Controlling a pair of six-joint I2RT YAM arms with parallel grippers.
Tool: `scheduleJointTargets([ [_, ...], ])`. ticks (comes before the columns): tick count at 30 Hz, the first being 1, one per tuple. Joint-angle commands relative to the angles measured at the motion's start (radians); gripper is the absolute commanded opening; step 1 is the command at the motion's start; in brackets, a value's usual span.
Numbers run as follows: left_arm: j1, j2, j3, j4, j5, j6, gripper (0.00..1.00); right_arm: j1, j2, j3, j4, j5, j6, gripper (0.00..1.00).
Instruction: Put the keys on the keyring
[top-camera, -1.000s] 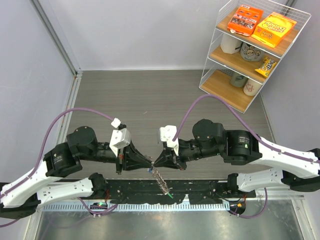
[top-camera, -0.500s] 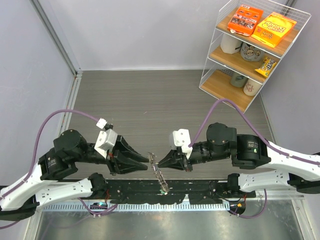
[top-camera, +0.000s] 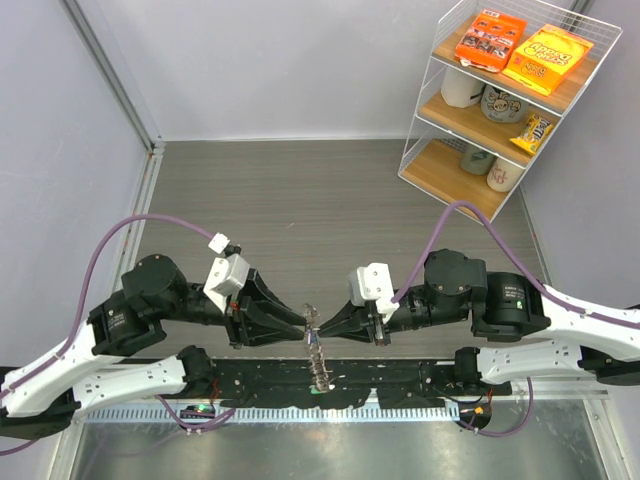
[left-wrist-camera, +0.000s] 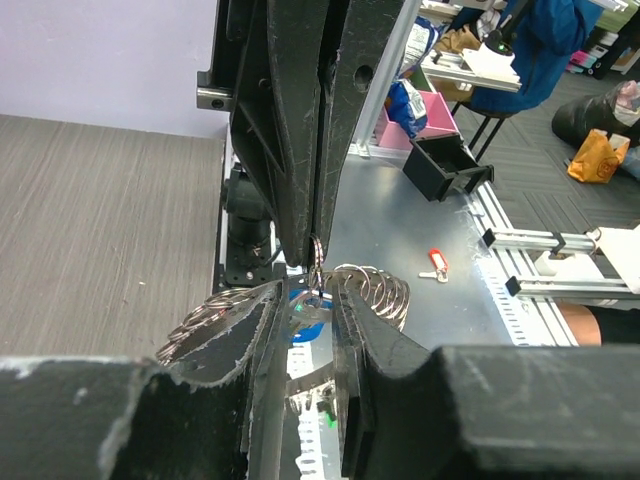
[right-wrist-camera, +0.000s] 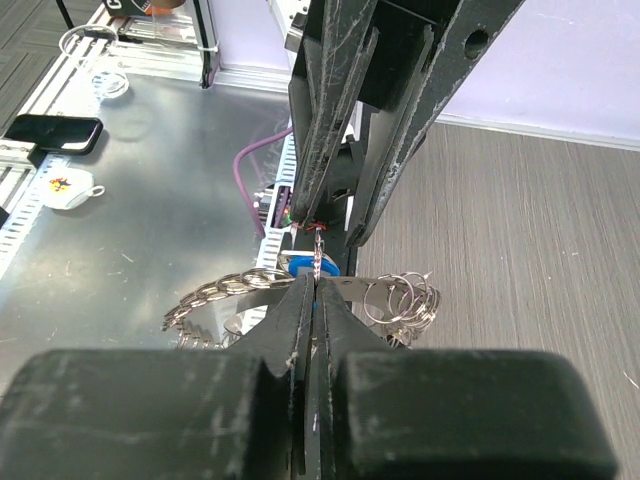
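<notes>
The keyring (top-camera: 316, 346) is a bunch of thin silvery rings hanging between the two gripper tips above the table's near edge, with keys (top-camera: 321, 376) dangling below it. My right gripper (top-camera: 323, 328) is shut on one thin ring of it (right-wrist-camera: 318, 262). In the right wrist view its tips (right-wrist-camera: 317, 283) pinch that ring, and coils (right-wrist-camera: 225, 290) fan out to both sides. My left gripper (top-camera: 305, 322) faces it tip to tip, fingers apart. In the left wrist view the gap (left-wrist-camera: 310, 292) frames a blue-headed key (left-wrist-camera: 300, 328) and ring coils (left-wrist-camera: 380, 290).
A white wire shelf (top-camera: 500, 100) with snack boxes and mugs stands at the back right. A black rail (top-camera: 400, 385) runs along the near edge under the hanging keys. On the metal bench beyond lie a red-tagged key (left-wrist-camera: 438, 262) and a phone (right-wrist-camera: 50, 128).
The left gripper, shut at the bunch a second ago, opened and drew back left, then returned to the rings with fingers apart. The right gripper kept its grip and shifted slightly right.
</notes>
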Motion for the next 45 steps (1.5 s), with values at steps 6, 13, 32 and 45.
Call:
scheduleJointTargets([
  [6,-0.002,0.006,-0.002,0.071,0.022,-0.015,0.25,0.018,-0.027,0.017,0.097,0.025,-0.022,0.06],
  [13,-0.004,0.016,-0.003,0.073,0.030,-0.017,0.22,0.024,-0.030,0.019,0.104,0.036,-0.026,0.06],
  [32,-0.004,0.023,-0.009,0.079,0.051,-0.020,0.00,0.058,-0.061,-0.039,0.245,0.042,-0.117,0.06],
  [45,-0.002,0.020,-0.006,0.064,0.037,-0.011,0.00,0.061,-0.068,-0.093,0.354,0.001,-0.198,0.06],
])
